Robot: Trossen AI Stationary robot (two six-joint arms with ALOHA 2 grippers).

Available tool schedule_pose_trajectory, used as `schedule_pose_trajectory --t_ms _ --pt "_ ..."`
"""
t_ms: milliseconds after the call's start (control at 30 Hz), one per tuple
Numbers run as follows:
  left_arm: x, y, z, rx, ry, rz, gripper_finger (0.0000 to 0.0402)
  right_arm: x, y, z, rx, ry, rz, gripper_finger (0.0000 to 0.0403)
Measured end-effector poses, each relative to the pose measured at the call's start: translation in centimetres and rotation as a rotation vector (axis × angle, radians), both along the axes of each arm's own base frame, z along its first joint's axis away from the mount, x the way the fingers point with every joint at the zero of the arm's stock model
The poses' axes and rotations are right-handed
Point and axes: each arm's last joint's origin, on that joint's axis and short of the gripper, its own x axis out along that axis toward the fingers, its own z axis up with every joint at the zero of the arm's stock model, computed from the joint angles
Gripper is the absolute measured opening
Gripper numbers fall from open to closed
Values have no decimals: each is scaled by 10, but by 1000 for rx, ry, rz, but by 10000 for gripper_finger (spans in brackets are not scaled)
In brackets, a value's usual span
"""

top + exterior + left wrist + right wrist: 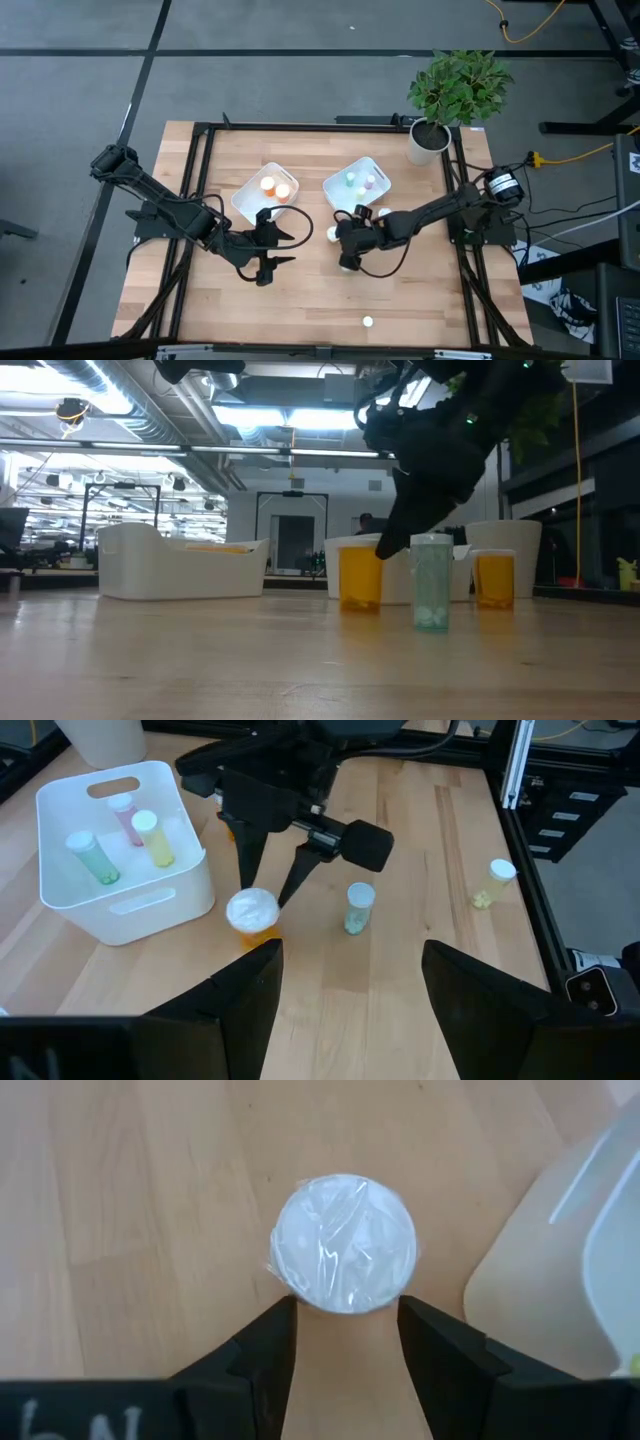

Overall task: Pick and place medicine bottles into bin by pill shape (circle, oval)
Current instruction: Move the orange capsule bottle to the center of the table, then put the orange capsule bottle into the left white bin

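Desk [300, 300]: pale wooden planks with a visible grain, inside a black metal frame.
Right claw [347, 243]: it hangs near the middle of the desk, just beside the right bin, pointing down. Its two dark fingers [262, 1348] are apart, and an orange bottle [250, 916] stands between their tips. Its round white cap, covered with wrinkled clear film, fills the gap, but a grip cannot be told.
Left claw [272, 247]: it waits in front of the left bin, with its fingers spread wide and nothing between them.
Left bin [245, 200]: white smooth plastic with rounded corners; it holds two orange bottles.
Right bin [335, 188]: the same white plastic; it holds pale green, pink and yellow bottles.
Pale green bottle [431, 582]: a clear round cylinder, standing upright on the desk near the right claw.
Yellow bottle [494, 884]: it stands upright, well apart, near the desk edge.
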Motion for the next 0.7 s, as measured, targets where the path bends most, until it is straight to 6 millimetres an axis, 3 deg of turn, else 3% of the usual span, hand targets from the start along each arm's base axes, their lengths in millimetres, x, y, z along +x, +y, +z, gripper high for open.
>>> schedule_pose_trajectory --t_ms 700 --pt "0 0 0 0 0 0 234 5 -11 3 48 -18 15 177"
